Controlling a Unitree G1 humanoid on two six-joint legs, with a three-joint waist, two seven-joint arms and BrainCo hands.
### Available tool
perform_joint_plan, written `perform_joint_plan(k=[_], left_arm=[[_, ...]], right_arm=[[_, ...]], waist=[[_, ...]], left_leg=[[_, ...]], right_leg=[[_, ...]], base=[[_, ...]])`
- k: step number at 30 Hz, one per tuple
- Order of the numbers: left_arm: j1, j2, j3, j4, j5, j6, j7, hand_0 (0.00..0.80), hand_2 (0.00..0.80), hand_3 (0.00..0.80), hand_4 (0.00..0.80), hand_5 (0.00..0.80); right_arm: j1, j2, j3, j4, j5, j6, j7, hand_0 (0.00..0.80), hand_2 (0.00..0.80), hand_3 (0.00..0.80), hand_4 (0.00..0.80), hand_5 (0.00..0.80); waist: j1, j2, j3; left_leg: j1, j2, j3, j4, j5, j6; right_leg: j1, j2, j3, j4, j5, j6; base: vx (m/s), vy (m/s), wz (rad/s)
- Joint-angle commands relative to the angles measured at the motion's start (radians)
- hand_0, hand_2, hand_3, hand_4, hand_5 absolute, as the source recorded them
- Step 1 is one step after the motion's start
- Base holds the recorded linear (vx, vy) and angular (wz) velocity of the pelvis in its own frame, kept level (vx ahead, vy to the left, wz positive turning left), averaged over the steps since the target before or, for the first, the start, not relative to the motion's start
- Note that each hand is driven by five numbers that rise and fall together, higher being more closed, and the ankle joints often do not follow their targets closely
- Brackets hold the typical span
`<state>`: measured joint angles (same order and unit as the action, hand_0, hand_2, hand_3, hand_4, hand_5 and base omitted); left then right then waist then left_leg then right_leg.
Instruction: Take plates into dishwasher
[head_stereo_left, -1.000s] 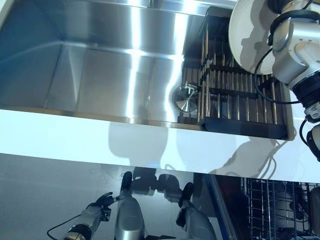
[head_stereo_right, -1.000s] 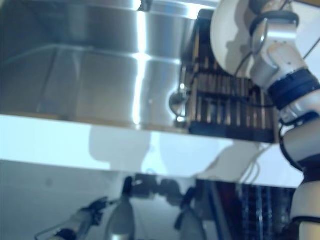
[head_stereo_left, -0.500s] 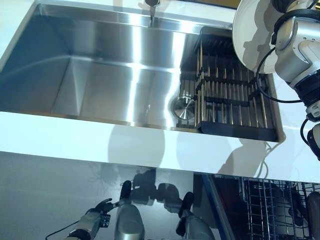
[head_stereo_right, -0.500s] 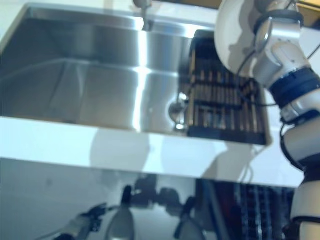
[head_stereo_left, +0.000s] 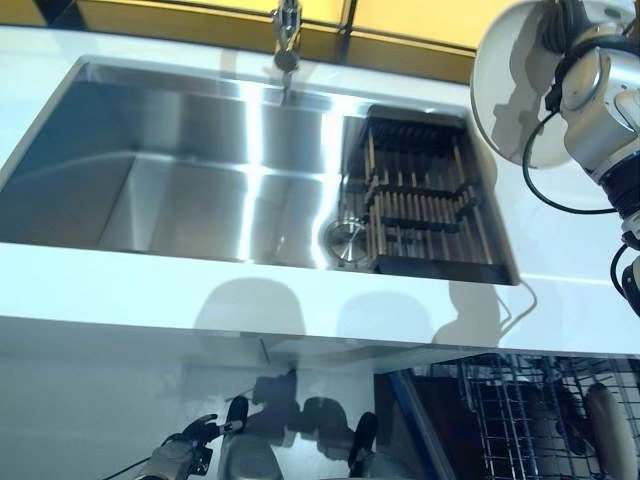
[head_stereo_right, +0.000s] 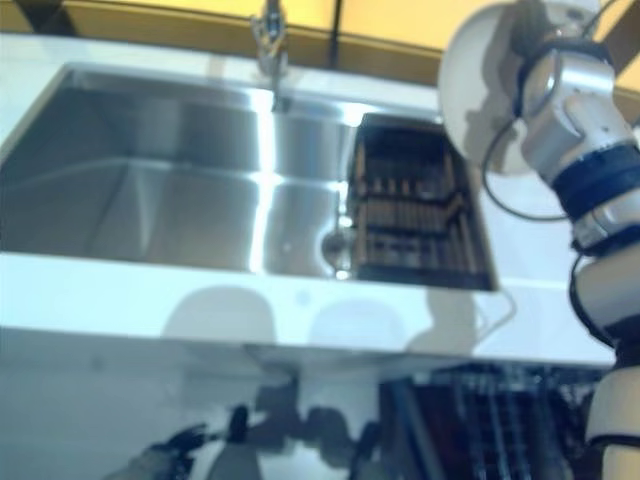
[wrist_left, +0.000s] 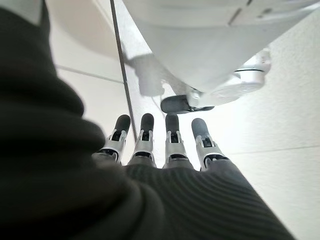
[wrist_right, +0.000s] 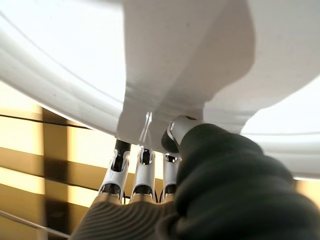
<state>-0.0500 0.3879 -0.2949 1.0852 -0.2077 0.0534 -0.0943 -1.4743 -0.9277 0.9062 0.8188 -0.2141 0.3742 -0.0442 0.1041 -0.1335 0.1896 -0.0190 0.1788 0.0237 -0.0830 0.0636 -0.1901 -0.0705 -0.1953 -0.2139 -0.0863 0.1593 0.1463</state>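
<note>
A white plate (head_stereo_left: 520, 85) is held upright, high at the far right, above the counter beside the sink. My right hand (wrist_right: 142, 172) is shut on it: in the right wrist view its fingers (wrist_right: 120, 165) lie behind the plate's rim (wrist_right: 150, 65) and the thumb presses on the near face. In the eye views that hand is in sight at the plate's upper right edge. My left hand (head_stereo_left: 185, 458) hangs low by the floor at the lower left, open, with fingers (wrist_left: 170, 145) straight and holding nothing.
A steel sink (head_stereo_left: 180, 170) with a faucet (head_stereo_left: 287, 35) fills the middle. A dark dish rack (head_stereo_left: 425, 200) sits in its right end beside a round drain strainer (head_stereo_left: 346, 242). The white counter edge (head_stereo_left: 300, 300) runs across. The open dishwasher's wire rack (head_stereo_left: 530, 410) shows at the lower right.
The whole picture has slid down, so the camera has moved. The plate, earlier overlapping the rack's far right corner, now stands to the right of the rack, still held.
</note>
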Motion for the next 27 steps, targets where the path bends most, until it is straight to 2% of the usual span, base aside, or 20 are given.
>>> perform_joint_plan(k=[1,6,12,18,23,27], left_arm=[[-0.052,0.015,-0.057,0.054,0.039,-0.028,-0.026,0.000,0.000,0.000,0.000,0.000],[-0.038,0.004,-0.061,0.045,0.032,-0.055,-0.047,0.000,0.000,0.000,0.000,0.000],[-0.030,-0.005,-0.067,0.006,0.044,-0.113,-0.080,0.000,0.000,0.000,0.000,0.000],[-0.037,0.014,-0.092,-0.056,0.068,-0.219,-0.068,0.000,0.000,0.000,0.000,0.000],[-0.056,0.066,-0.084,-0.225,0.124,-0.346,-0.003,0.000,0.000,0.000,0.000,0.000],[-0.062,0.127,-0.070,-0.389,0.161,-0.373,0.016,0.000,0.000,0.000,0.000,0.000]], right_arm=[[-0.057,-0.128,0.002,0.060,-0.021,-0.041,0.076,0.800,0.800,0.800,0.800,0.800],[-0.003,-0.169,-0.024,0.058,-0.036,-0.083,0.142,0.800,0.800,0.800,0.800,0.800],[0.089,-0.205,-0.087,0.010,-0.025,-0.064,0.254,0.800,0.800,0.800,0.800,0.800],[0.118,-0.208,-0.108,-0.002,-0.033,-0.094,0.294,0.800,0.800,0.800,0.800,0.800],[0.174,-0.237,-0.142,-0.079,-0.026,-0.104,0.299,0.800,0.800,0.800,0.800,0.800],[0.254,-0.240,-0.200,-0.145,-0.031,-0.103,0.295,0.800,0.800,0.800,0.800,0.800]], waist=[[-0.025,0.000,-0.008],[-0.050,0.008,-0.024],[-0.076,0.015,-0.031],[-0.086,0.018,-0.028],[-0.090,0.033,-0.016],[-0.088,0.051,-0.013]], left_leg=[[0.045,-0.016,0.047,-0.004,-0.037,0.066],[0.076,-0.005,0.075,-0.004,-0.045,0.060],[0.096,0.002,0.098,-0.004,-0.051,0.056],[0.104,0.006,0.110,-0.004,-0.050,0.053],[0.101,0.002,0.107,-0.004,-0.047,0.049],[0.101,-0.002,0.099,-0.004,-0.043,0.048]], right_leg=[[0.090,-0.027,0.028,-0.001,-0.069,0.058],[0.104,-0.025,0.052,-0.001,-0.076,0.059],[0.107,-0.027,0.070,-0.001,-0.078,0.060],[0.106,-0.028,0.082,-0.001,-0.075,0.060],[0.102,-0.033,0.084,-0.001,-0.070,0.058],[0.105,-0.041,0.077,-0.001,-0.067,0.058]], base=[[0.068,0.010,-0.25],[0.042,0.009,-0.20],[0.016,0.011,-0.15],[0.000,0.011,-0.10],[-0.033,0.021,-0.03],[-0.008,0.005,0.00]])
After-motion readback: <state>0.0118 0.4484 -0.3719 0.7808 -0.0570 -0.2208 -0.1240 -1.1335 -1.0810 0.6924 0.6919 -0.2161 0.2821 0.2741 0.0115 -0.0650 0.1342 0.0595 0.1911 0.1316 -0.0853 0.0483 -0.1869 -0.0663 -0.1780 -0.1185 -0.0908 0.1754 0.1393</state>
